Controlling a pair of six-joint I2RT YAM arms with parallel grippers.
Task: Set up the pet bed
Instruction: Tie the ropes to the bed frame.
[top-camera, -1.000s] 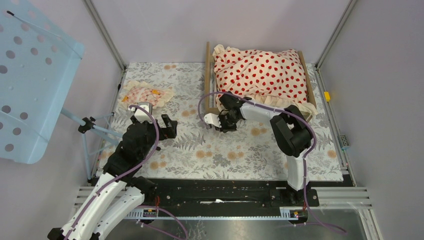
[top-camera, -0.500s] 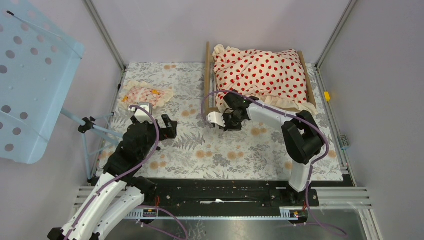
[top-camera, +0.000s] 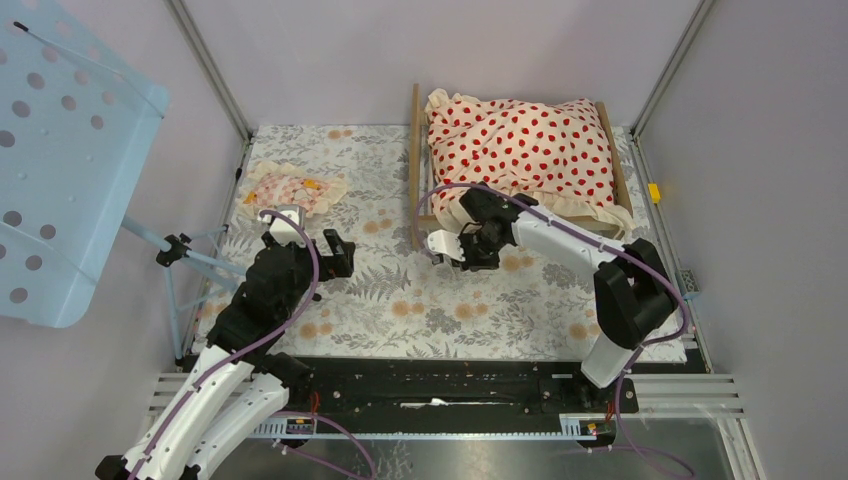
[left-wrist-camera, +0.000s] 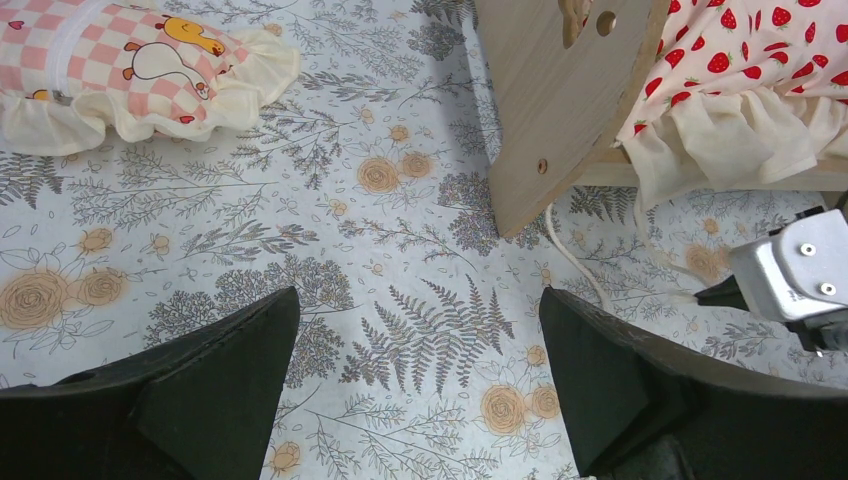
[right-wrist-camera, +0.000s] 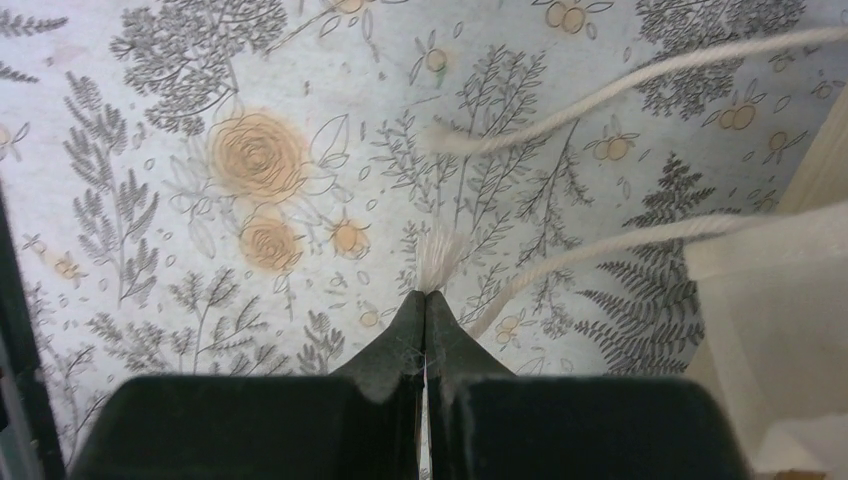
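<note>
A robotics lab test cell.
We see plain pale walls (top-camera: 450, 50), aluminium frame posts (top-camera: 210, 70) and a black mounting rail (top-camera: 450, 383).

left arm (top-camera: 262, 300): bent, reached forward on the left side | left gripper (left-wrist-camera: 417, 300): held high, tilted downward, jaws spread wide | right arm (top-camera: 560, 235): elbow folded at the right, forearm stretched leftward | right gripper (right-wrist-camera: 425, 300): pointed down, fingertips pressed together, frayed cord end (right-wrist-camera: 437, 262) pinched at the tips

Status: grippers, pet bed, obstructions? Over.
Left gripper open, empty. Right gripper shut on cream cord beside light-wood pet bed. Red-dotted ruffled blanket heaped on bed; pink checked pillow apart.
</note>
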